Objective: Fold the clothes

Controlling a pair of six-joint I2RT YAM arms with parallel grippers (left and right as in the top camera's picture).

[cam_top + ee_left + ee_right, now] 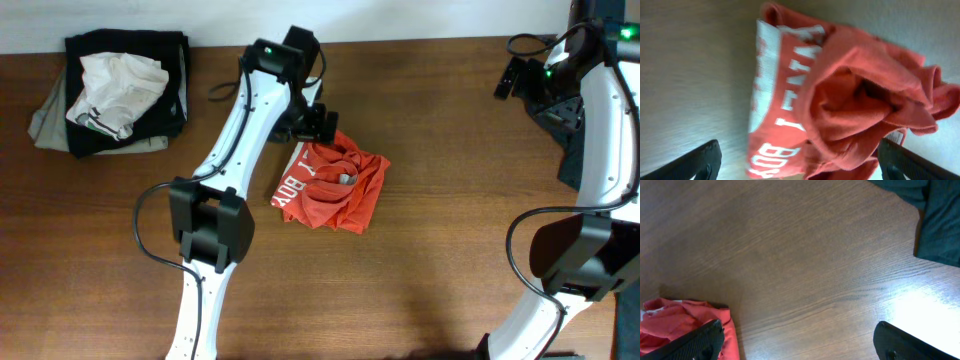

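Left hand [799, 148] spread wide, above crumpled T-shirt [338, 188]

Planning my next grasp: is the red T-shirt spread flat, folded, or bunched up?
Bunched up. The red T-shirt lies in a crumpled heap, with the fabric piled in loose ridges and its white lettering partly covered by folds.

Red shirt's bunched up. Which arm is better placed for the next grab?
Left. The left gripper hangs open right over the crumpled T-shirt. The right gripper is open too, but sits far off near the table's right side, the T-shirt barely in its wrist view.
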